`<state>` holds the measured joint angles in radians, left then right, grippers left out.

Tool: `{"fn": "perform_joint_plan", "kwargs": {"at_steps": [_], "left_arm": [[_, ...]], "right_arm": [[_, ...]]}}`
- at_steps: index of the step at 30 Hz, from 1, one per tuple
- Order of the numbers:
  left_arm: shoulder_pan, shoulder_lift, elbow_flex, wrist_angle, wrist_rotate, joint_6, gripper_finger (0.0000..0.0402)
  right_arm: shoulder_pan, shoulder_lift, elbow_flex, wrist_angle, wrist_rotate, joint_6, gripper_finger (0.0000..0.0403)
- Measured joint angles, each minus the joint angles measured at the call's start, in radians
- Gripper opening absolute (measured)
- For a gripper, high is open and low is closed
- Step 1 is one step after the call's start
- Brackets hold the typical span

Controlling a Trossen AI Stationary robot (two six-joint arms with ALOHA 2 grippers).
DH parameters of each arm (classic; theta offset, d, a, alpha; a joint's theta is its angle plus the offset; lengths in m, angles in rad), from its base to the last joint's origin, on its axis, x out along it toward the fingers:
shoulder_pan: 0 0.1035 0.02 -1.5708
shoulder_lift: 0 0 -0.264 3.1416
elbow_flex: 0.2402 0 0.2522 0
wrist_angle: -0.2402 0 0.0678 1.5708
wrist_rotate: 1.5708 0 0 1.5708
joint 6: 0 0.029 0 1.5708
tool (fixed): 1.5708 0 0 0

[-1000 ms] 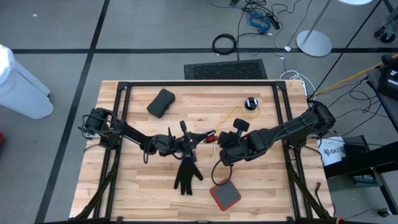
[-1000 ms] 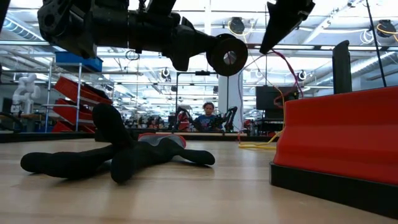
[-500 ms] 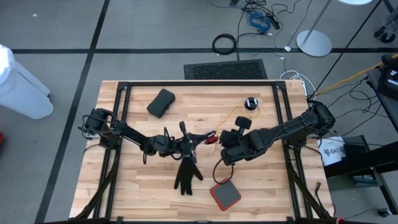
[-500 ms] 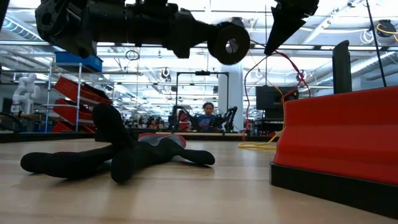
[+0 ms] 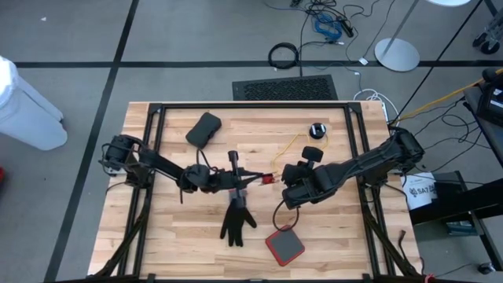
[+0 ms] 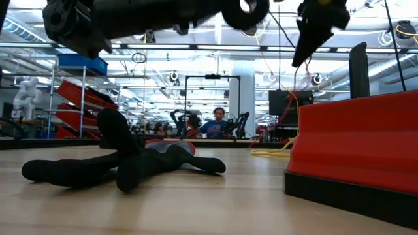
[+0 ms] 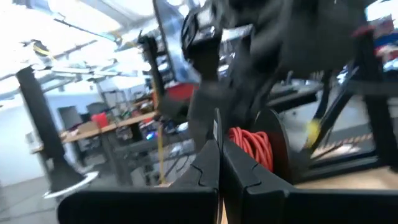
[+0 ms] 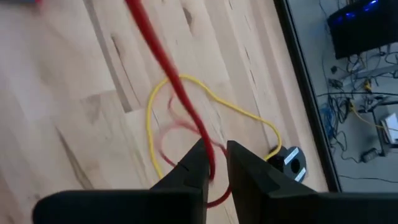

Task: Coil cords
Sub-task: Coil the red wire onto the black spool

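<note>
Near the middle of the desk [image 5: 173,236], just above the black glove [image 5: 236,222], your two pincers meet tip to tip over the cord [image 5: 292,144]. From there a separate yellow cord curls back across the boards to the small black puck [image 5: 317,130], which sits well toward the far right corner. The left pincer [image 5: 250,180] has its fingers pressed together, and a black spool of red cord shows right at its tips, so it appears to be holding that spool. The right pincer [image 5: 284,182] stands slightly spread, with the red strand [image 8: 180,93] running straight into the gap between its fingers [image 8: 193,165]; from its wrist view you cannot tell whether the pads are biting on it. Expect the cord to be very light, limp and thin. It probably won't hold a loop by itself and could slide through a loose grip, while the spool is likely the only part heavy enough to drag or anchor. Take hold of the strand itself, crosswise and deep between the pads, close to the spool. Keep a little tension between the two pincers, because a slack red strand could tangle or snag on the yellow loop [image 8: 155,106] on the wood.
</note>
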<state>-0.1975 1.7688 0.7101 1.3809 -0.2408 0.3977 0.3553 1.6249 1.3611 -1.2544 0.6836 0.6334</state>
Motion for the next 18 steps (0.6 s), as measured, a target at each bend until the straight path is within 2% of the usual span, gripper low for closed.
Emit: {"fn": "perform_joint_plan", "kwargs": {"at_steps": [8, 18], "left_arm": [[0.002, -0.078, 0.0, -0.002, 0.081, -0.051, 0.0], [0.003, -0.121, 0.0, -0.04, 0.085, -0.044, 0.0]], "right_arm": [[0.001, 0.0, -0.11, 0.041, 0.048, 0.046, 0.0045], [0.056, 0.0, -0.314, 0.188, 0.05, 0.155, 0.0027]]}}
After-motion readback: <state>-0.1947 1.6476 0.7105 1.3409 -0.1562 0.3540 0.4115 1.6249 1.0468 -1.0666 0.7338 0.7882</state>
